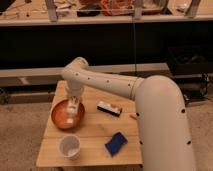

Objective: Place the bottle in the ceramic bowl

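The bottle (pixel 71 117) shows as a small pale shape directly under the hand (pixel 74 104), inside the rim of the ceramic bowl (pixel 56 115). It is so close beneath the hand that I cannot tell whether the two touch, nor whether the bottle rests on the bowl's floor or hangs just above it. The hand is shut, but whether it is gripping the bottle cannot be told either.

The orange-brown bowl sits below the hand, on the left part of the wooden tabletop (pixel 95 131). The hand points down into it, a little toward the bowl's far right side.

The pale arm (pixel 107 84) runs from the hand up to a bend and then off to the right, where its thick lower section fills the right foreground.

To the right of the hand, and apart from the bowl, lies a flat black-and-white block (pixel 109 108). Nearer the camera than the hand, past the bowl's near rim, a white cup (pixel 69 147) stands upright with its mouth open. Right of the cup lies a blue object (pixel 115 143), near the tabletop's front edge.
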`<act>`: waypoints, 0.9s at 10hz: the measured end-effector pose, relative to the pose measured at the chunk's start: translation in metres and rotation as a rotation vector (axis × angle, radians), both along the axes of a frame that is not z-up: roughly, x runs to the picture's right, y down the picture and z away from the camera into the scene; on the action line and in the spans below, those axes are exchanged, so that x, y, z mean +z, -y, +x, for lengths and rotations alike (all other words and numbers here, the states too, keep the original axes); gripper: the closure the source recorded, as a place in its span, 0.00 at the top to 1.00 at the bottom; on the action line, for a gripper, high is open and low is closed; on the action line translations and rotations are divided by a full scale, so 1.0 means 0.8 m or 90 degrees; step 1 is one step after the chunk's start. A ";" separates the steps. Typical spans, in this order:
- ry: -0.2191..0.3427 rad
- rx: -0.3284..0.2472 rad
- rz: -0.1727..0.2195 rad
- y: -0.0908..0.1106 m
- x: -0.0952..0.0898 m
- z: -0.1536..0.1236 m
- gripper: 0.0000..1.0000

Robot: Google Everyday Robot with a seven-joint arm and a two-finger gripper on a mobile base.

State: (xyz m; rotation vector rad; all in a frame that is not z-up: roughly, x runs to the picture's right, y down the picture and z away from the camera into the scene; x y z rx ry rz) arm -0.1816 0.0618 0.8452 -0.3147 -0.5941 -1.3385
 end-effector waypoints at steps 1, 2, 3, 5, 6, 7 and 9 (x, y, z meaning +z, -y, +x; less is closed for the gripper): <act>0.002 -0.005 0.002 -0.001 0.001 -0.002 0.01; 0.005 -0.009 0.003 -0.003 0.001 -0.004 0.01; 0.007 -0.013 0.004 -0.004 0.001 -0.006 0.01; 0.011 -0.019 0.007 -0.005 0.002 -0.007 0.04; 0.013 -0.022 0.008 -0.006 0.002 -0.008 0.08; 0.014 -0.024 0.008 -0.007 0.003 -0.008 0.08; 0.018 -0.029 0.010 -0.009 0.003 -0.011 0.09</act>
